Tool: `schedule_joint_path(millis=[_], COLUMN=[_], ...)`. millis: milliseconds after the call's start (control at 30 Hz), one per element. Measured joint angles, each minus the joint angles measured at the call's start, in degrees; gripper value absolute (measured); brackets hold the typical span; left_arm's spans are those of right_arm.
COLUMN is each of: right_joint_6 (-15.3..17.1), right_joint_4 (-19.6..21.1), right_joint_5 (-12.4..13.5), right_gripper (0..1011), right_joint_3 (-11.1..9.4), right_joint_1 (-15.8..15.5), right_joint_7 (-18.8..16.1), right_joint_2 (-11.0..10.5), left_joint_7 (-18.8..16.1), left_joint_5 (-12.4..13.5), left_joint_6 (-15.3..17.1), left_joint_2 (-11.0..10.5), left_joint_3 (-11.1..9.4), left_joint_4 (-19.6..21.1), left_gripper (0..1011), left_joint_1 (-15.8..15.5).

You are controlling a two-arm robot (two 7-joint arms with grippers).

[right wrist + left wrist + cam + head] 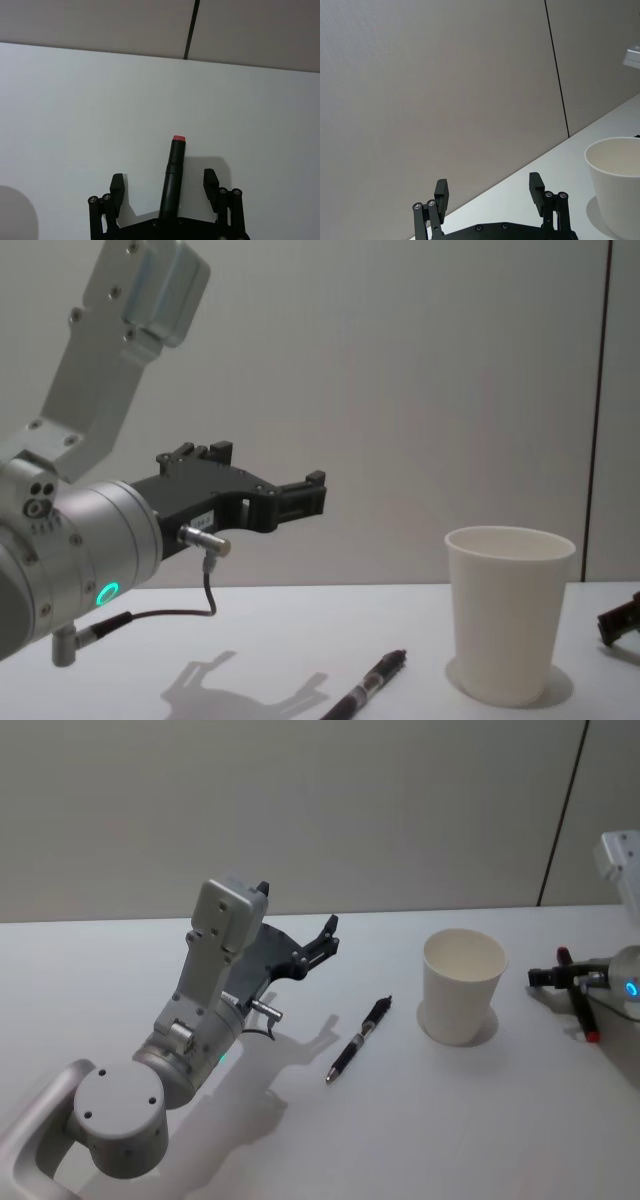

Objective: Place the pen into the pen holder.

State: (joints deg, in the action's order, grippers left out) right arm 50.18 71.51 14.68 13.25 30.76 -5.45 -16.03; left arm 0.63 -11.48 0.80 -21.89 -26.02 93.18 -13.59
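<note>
Left gripper (488, 184): fingers apart, empty, raised left of plain white paper cup (462, 988). Slim black pen (358, 1040) flat on white table (500, 1120), near cup's left. Right gripper (164, 178) parked right of cup, fingers apart. Risks: pen may roll from pinch; rim strike may tip light cup.

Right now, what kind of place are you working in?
Likely a robot test bench: a plain white table against grey wall panels, with a cup and pen laid out. The left claw hovers open left of the pen; the right claw is open at far right.
</note>
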Motion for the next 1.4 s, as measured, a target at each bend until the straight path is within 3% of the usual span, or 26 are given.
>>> schedule_joint_path(millis=[333,533,667,1400], right_joint_6=[0.39,0.52,0.60,0.78], right_joint_4=[0.34,0.49,0.58,0.69], right_joint_5=[0.47,0.64,0.73,0.77], right_gripper=[1002,907,765,606], right_joint_3=[0.02,0.05,0.07,0.04], right_joint_1=[-0.41,-0.58,-0.67,-0.81], right_joint_7=[0.74,0.81,0.81,1.06], right_joint_2=[0.33,0.44,0.50,0.58], left_joint_7=[0.00,0.00,0.00,0.00], left_joint_5=[0.00,0.00,0.00,0.00], left_joint_6=[0.00,0.00,0.00,0.00], left_joint_2=[0.00,0.00,0.00,0.00], left_joint_3=[0.00,0.00,0.00,0.00], left_joint_4=[0.00,0.00,0.00,0.00], left_gripper=[1001,1001,1001,1001], left_joint_1=[0.00,0.00,0.00,0.00])
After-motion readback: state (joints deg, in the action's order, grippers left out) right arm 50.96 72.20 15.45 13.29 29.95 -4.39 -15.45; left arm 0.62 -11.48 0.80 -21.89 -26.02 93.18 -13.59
